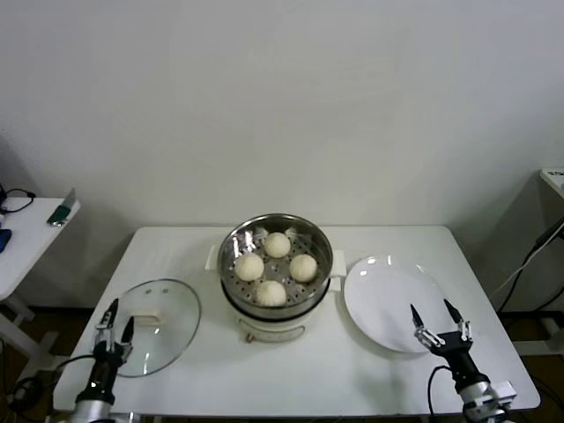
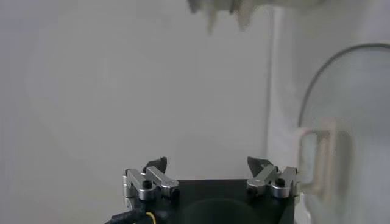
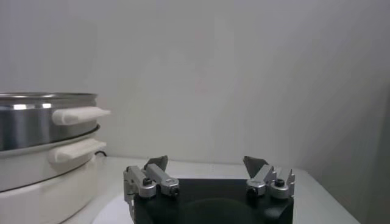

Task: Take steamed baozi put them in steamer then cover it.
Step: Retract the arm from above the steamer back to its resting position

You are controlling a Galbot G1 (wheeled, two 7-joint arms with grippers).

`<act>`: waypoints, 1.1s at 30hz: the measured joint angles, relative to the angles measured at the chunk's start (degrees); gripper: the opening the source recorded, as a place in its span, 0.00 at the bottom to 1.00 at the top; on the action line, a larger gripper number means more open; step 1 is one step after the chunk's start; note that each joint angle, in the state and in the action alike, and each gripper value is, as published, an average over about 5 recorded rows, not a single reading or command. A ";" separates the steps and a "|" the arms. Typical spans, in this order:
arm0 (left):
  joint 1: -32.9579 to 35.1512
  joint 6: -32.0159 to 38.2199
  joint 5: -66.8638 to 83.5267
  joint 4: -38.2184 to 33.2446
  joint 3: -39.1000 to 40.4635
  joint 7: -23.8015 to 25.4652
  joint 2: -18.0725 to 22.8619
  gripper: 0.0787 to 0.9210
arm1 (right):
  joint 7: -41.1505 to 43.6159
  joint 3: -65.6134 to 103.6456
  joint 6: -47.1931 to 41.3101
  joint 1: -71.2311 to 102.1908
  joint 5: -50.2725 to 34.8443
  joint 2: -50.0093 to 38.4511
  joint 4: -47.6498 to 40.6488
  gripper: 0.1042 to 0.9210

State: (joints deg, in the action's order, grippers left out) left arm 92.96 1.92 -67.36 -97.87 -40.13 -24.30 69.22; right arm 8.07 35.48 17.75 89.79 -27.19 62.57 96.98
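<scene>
Four cream-white baozi (image 1: 277, 256) lie inside the shiny steamer basket (image 1: 236, 243) on its cream-white pot base at the table's middle. The clear glass cover (image 1: 176, 322) with its cream bar handle (image 1: 146, 315) lies flat on the table at the left. My left gripper (image 1: 115, 315) is open and empty at the cover's near-left edge; in the left wrist view (image 2: 209, 164) the cover handle (image 2: 322, 159) shows beside it. My right gripper (image 1: 438, 313) is open and empty over the near-right edge of the plate. The steamer also shows in the right wrist view (image 3: 42, 119).
A flat white plate (image 1: 383, 291) lies empty right of the steamer. A side table (image 1: 26, 233) with small items stands at the far left. A cable (image 1: 538, 251) hangs at the far right. The wall is close behind the table.
</scene>
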 measured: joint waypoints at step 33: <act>-13.48 0.03 -4.09 17.56 5.18 0.74 -2.31 0.69 | -0.69 2.83 0.96 2.31 2.07 4.45 -0.91 0.88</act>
State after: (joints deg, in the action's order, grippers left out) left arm 79.48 1.94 -71.45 -80.30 -34.94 -23.56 66.91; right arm 7.38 38.31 18.71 92.09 -25.13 67.03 96.08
